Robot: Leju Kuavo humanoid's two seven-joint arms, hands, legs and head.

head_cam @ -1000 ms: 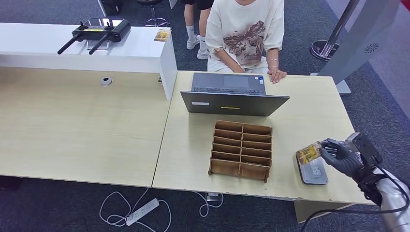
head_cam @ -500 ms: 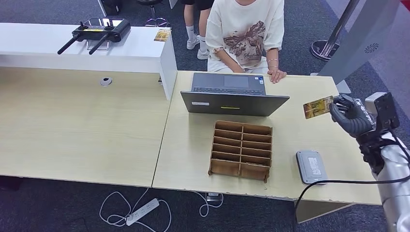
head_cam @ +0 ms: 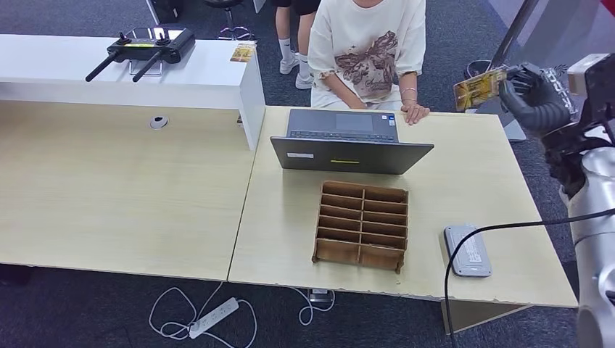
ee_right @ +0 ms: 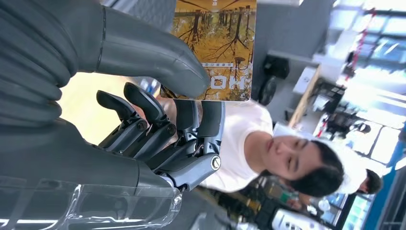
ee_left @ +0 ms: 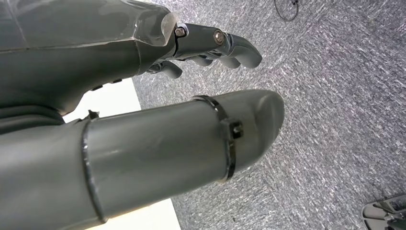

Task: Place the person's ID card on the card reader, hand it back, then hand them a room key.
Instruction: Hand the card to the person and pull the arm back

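Note:
My right hand (head_cam: 535, 93) is raised above the table's far right corner and pinches a yellow ID card (head_cam: 479, 88) with a tree picture, held out toward the seated person (head_cam: 370, 51). In the right wrist view the thumb presses the card (ee_right: 218, 43) against the fingers (ee_right: 191, 124). The grey card reader (head_cam: 468, 250) lies on the table near the front right edge with nothing on it. Another card (head_cam: 243, 52) lies on the white counter. My left hand (ee_left: 158, 143) hangs over grey carpet, holding nothing, its fingers (ee_left: 225, 45) loosely bent.
A laptop (head_cam: 352, 145) stands open before the person, whose hand (head_cam: 415, 112) rests on the table edge. A wooden slotted organiser (head_cam: 362, 225) sits mid-table. A black cable (head_cam: 508, 226) runs from my right arm past the reader. A router-like device (head_cam: 149, 45) sits on the white counter (head_cam: 109, 72).
My right hand has lifted the card off the reader and carried it up and away toward the person; the reader now lies bare.

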